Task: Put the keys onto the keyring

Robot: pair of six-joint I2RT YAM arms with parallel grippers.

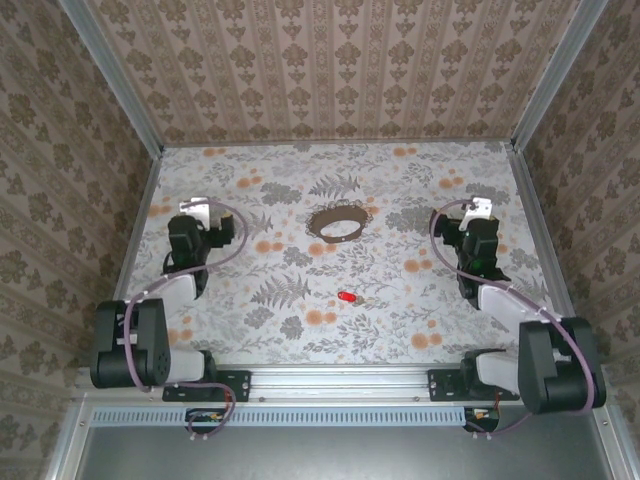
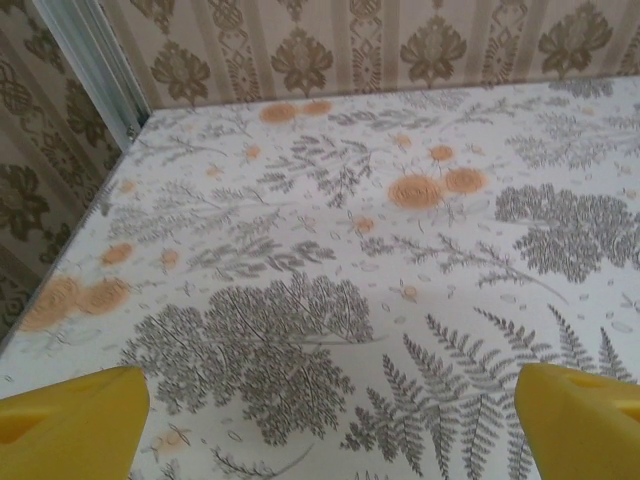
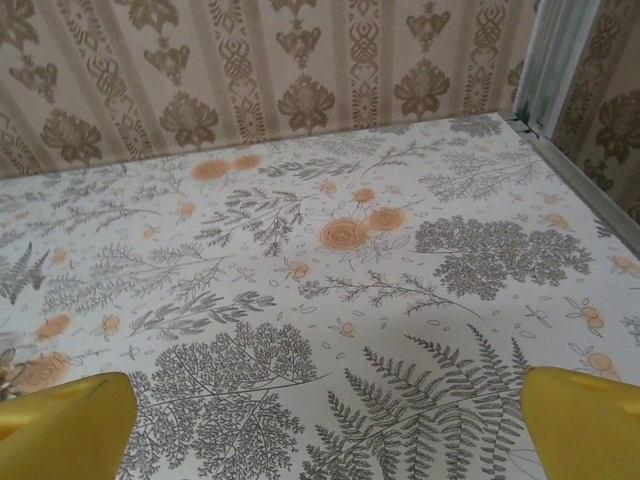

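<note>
Starting at left gripper (image 1: pixel 197 208), middle-left of top view: spread wide, gripping nothing. Backed up in left wrist view by yellow fingers (image 2: pixel 70 420) at both lower corners, with a wide gap and just bare printed table (image 2: pixel 330 250) between. Same for right gripper (image 1: pixel 477 208), middle-right of top view: spread wide, empty. In right wrist view, yellow fingers (image 3: pixel 585 420) again at both lower corners, nothing pinched.

Moving outward: keyring (image 1: pixel 335 222) flat on table, upper centre of top view, between the two grippers and well apart from both. Lies as a rough brown loop. Cannot tell if closed or has an opening, too small. Keys (image 1: pixel 347 297) as one tiny red piece, lower centre of top view, below keyring and clearly apart from it, not touching. Well apart from both grippers too.

Judging progress: nothing done. No pick, no contact, no threading. Looks like the very start. Left to do, presumably: grab red piece, steady or lift keyring, feed one onto the other. Likely fiddly, with so small a piece lying flat on the table.
</note>
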